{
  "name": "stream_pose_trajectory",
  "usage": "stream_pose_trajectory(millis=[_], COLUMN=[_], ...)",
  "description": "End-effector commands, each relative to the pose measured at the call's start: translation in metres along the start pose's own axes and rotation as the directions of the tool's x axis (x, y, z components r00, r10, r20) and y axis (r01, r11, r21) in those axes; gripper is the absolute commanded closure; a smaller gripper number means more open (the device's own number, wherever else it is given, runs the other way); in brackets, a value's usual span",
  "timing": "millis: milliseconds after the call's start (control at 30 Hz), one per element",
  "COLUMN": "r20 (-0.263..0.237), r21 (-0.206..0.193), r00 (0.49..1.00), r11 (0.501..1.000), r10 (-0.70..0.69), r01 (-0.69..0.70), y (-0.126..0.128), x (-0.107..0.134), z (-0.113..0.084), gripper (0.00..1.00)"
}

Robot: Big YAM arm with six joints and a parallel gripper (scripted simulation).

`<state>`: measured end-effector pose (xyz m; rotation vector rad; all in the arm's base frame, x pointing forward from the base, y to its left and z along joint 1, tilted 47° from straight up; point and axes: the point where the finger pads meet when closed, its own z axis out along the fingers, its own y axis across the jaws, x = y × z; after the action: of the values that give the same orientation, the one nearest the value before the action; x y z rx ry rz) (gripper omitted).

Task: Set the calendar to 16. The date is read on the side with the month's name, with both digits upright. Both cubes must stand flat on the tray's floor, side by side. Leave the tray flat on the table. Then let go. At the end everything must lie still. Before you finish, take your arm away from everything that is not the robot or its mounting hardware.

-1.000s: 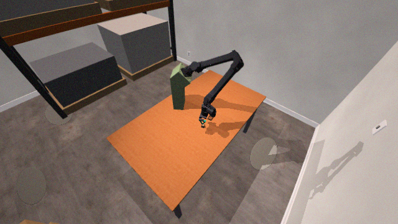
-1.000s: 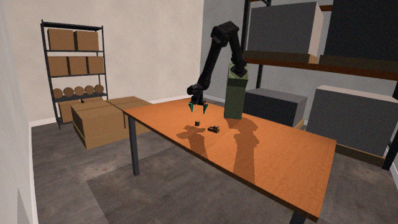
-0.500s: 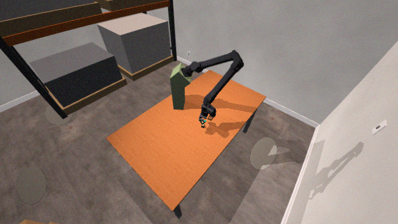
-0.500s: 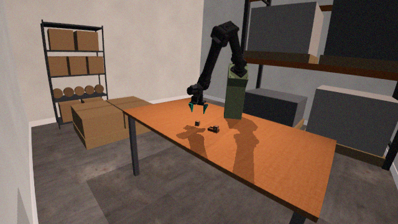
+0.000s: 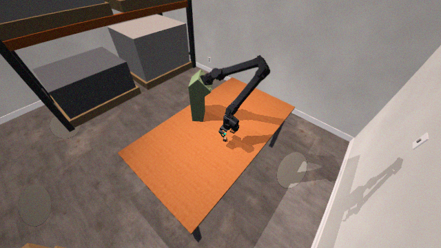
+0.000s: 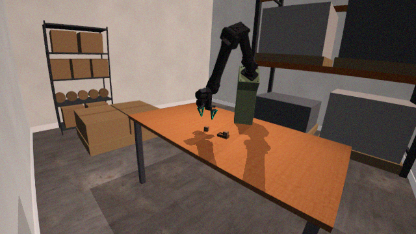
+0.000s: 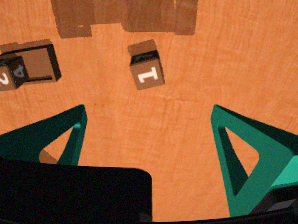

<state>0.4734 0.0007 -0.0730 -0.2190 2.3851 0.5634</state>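
Table [image 5: 172, 162] [image 6: 292, 162] [image 7: 185, 117]: carries tray and both cubes. Arm [image 5: 251, 84] [image 6: 221, 65] reaches down over it from the pedestal.

Gripper [image 5: 228, 132] [image 6: 207, 117] [image 7: 149, 111]: fingers wide apart, nothing between them, above the table.

Tray [image 6: 220, 136] [image 7: 59, 70]: on the table, beside the loose cube but apart from it. One end of its floor is free. Month side can't be read here.

Tray cube [image 6: 225, 133] [image 7: 15, 75]: at the other end of the tray, 2 and 4 visible. Whether it shows the right digit on the month side: can't tell.

Loose cube [image 6: 206, 129] [image 7: 148, 74]: on the table outside the tray, a 1 facing the wrist view, skewed to the fingers.

Step in hand looks like a regrasp to orient the loose cube. Square the wrist to its faces first, centre it, descend straight, close gently on two opposite sides. Skewed contact would likely spin it. Confirm which face must meet the month side before lifting. When placing, keep fingertips off the tray wall and tray cube; release only once it's flat.
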Motion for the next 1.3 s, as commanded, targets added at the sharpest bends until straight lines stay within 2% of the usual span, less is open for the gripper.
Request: stream_pose_trajectory(millis=[0,167,300,367,433,500,733,767,800,867,933,967,1000,1033,1100,1133,1200,1267], r20=[-0.007,-0.004,-0.012,-0.012,-0.012,-0.011,-0.006,-0.006,-0.006,-0.007,-0.007,-0.008,-0.008,-0.007,-0.006,-0.006,-0.005,-0.005], r21=[-0.006,-0.004,-0.001,-0.001,0.001,0.001,0.002,0.002,0.003,0.004,0.004,0.006,0.007,0.006,0.006,0.006,0.005,0.007], r00=[0.986,0.945,0.895,0.895,0.845,0.826,0.668,0.663,0.621,0.573,0.573,0.545,0.490,0.460,0.403,0.397,0.327,0.284], r11=[0.986,0.945,0.895,0.895,0.845,0.827,0.668,0.663,0.621,0.573,0.573,0.545,0.491,0.460,0.404,0.397,0.327,0.284], r10=[0.169,0.326,0.446,0.446,0.535,0.563,0.744,0.748,0.783,0.820,0.820,0.838,0.871,0.888,0.915,0.918,0.945,0.959], r01=[-0.169,-0.326,-0.446,-0.446,-0.535,-0.563,-0.744,-0.748,-0.783,-0.820,-0.820,-0.838,-0.871,-0.888,-0.915,-0.918,-0.945,-0.959], y=[0.0039,0.0030,0.0044,0.0044,0.0043,0.0041,0.0029,0.0029,0.0030,0.0033,0.0033,0.0035,0.0036,0.0034,0.0032,0.0031,0.0028,0.0032], x=[0.0048,0.0025,0.0076,0.0076,0.0075,0.0070,0.0037,0.0036,0.0039,0.0050,0.0050,0.0058,0.0061,0.0056,0.0047,0.0046,0.0036,0.0050], z=[0.0061,0.0071,0.0067,0.0067,0.0072,0.0074,0.0089,0.0089,0.0091,0.0092,0.0092,0.0092,0.0094,0.0096,0.0100,0.0101,0.0106,0.0105], gripper=[0.00,0.00,0.00,0.00,0.00,0.00,0.00,0.00,0.00,0.00,0.00,0.00,0.00,0.00,0.00,0.00,0.00,0.00])
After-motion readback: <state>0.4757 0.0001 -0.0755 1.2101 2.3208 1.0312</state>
